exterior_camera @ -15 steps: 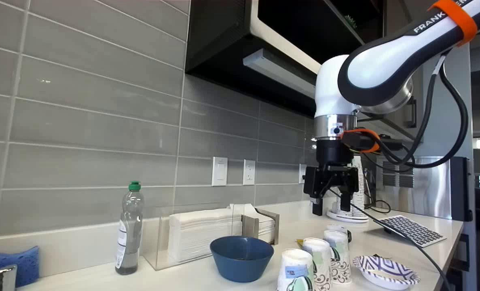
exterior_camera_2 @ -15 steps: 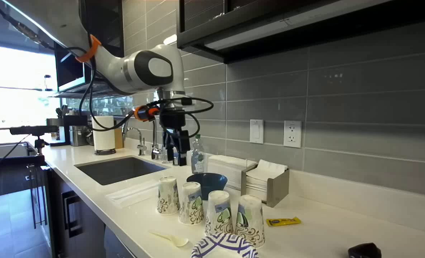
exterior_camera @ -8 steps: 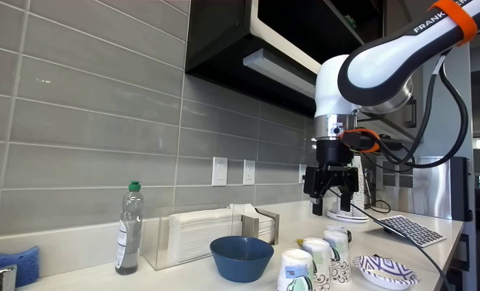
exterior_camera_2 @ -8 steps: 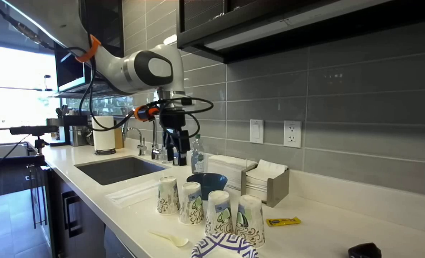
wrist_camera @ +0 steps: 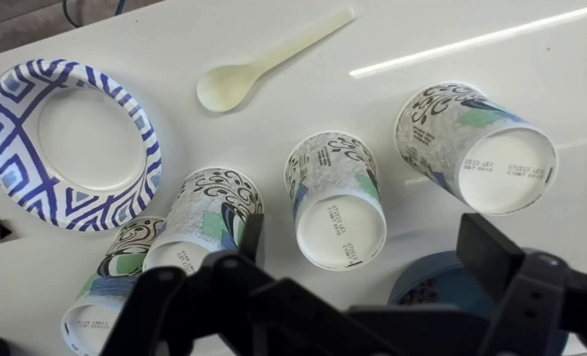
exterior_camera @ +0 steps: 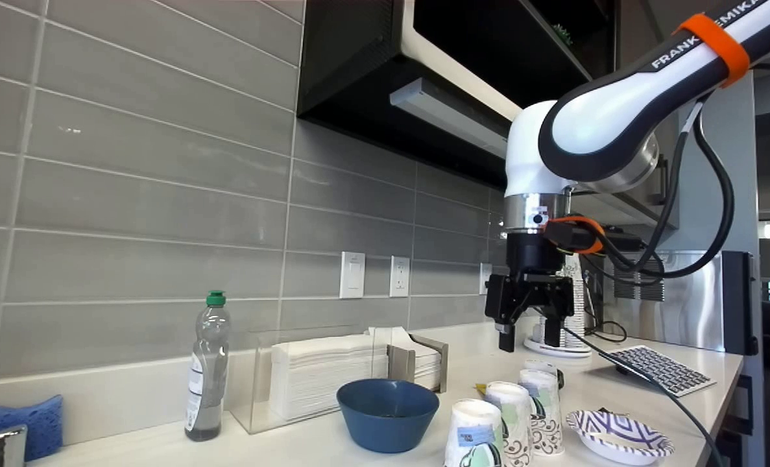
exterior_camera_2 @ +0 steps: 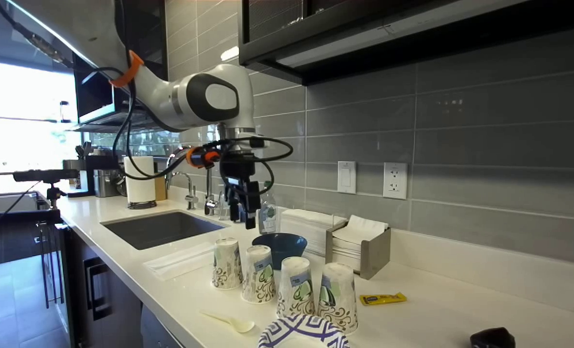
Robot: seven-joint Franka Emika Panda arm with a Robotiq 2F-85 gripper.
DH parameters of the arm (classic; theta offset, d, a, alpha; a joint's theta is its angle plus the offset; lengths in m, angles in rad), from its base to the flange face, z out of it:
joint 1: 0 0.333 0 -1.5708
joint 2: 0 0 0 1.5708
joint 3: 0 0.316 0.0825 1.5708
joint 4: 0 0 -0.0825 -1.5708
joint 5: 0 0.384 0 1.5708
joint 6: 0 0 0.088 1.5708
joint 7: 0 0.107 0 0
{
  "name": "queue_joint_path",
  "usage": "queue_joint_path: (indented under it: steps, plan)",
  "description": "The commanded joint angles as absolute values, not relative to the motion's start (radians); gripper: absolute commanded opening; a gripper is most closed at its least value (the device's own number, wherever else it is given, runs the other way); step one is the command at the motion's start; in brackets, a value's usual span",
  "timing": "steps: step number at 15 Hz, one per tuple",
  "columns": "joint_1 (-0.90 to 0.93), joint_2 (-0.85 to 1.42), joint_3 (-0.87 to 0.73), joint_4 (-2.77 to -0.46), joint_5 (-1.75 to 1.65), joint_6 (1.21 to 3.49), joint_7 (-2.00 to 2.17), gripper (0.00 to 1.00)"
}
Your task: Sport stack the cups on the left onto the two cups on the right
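Note:
Several paper cups stand upside down in a row on the counter. In an exterior view they run from the cup nearest the sink (exterior_camera_2: 227,266) through a second (exterior_camera_2: 259,275) and a third (exterior_camera_2: 296,288) to the farthest cup (exterior_camera_2: 338,299). In the wrist view they show as the right cup (wrist_camera: 441,128), middle cup (wrist_camera: 333,168), left cup (wrist_camera: 214,198) and lower-left cup (wrist_camera: 125,257), partly behind a finger. My gripper (wrist_camera: 370,242) is open and empty above the row; the middle cup appears between its fingers. It hangs pointing down in both exterior views (exterior_camera: 530,336) (exterior_camera_2: 242,220).
A blue bowl (exterior_camera: 388,425) stands close behind the cups, on the wall side. A patterned paper bowl (wrist_camera: 140,128) and a plastic spoon (wrist_camera: 273,59) lie near the row. Napkin holder (exterior_camera_2: 378,249), yellow packet (exterior_camera_2: 382,298), soap bottle (exterior_camera: 207,376) and sink (exterior_camera_2: 166,229) are around. Cabinets hang overhead.
Between half a second ago and now the arm and gripper have come down slightly and, in an exterior view, shifted a little right. The gripper stays open. The cups have not moved.

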State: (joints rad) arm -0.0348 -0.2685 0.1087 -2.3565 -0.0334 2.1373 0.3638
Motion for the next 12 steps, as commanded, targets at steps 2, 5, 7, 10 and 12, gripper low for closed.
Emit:
queue_joint_path:
  steps: [2, 5, 7, 10, 12]
  plan:
    - [-0.033, -0.22, 0.089, -2.371, -0.043, 2.219, 0.38, 1.0]
    - [-0.035, -0.198, 0.084, -2.387, -0.078, 2.264, 0.375, 1.0]
    - [-0.036, -0.191, 0.086, -2.396, -0.112, 2.274, 0.375, 1.0]
    - [-0.036, -0.188, 0.085, -2.4, -0.156, 2.269, 0.379, 1.0]
    - [-0.038, -0.189, 0.083, -2.401, -0.175, 2.271, 0.387, 1.0]
